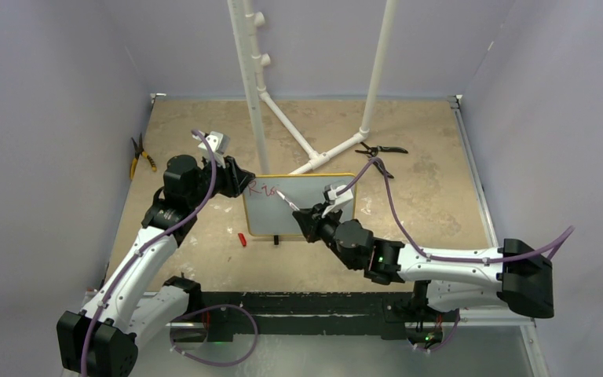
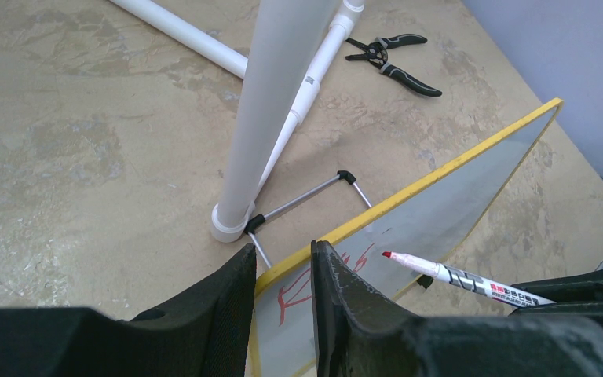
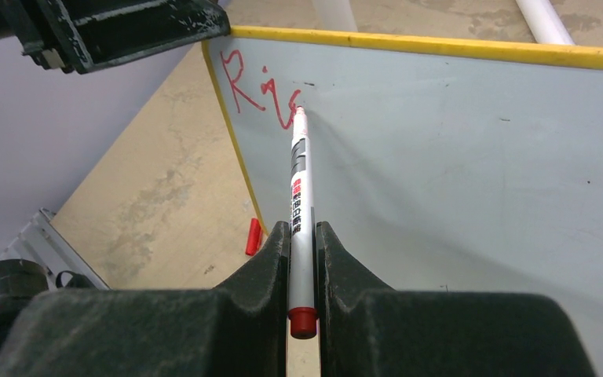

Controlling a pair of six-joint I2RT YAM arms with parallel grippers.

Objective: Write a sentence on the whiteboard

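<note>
Presently, the marker (image 3: 301, 196) touches the sentence (image 3: 263, 90) on the whiteboard (image 3: 455, 157).

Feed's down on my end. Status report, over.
Left end effector shut on whiteboard corner. Right end effector shut on marker, tip at red lettering. Nothing blocking the board.

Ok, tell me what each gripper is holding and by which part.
Right gripper: the marker, clamped near its rear end, tip at the sentence. Left gripper: the whiteboard, pinched at its upper left corner.
</note>
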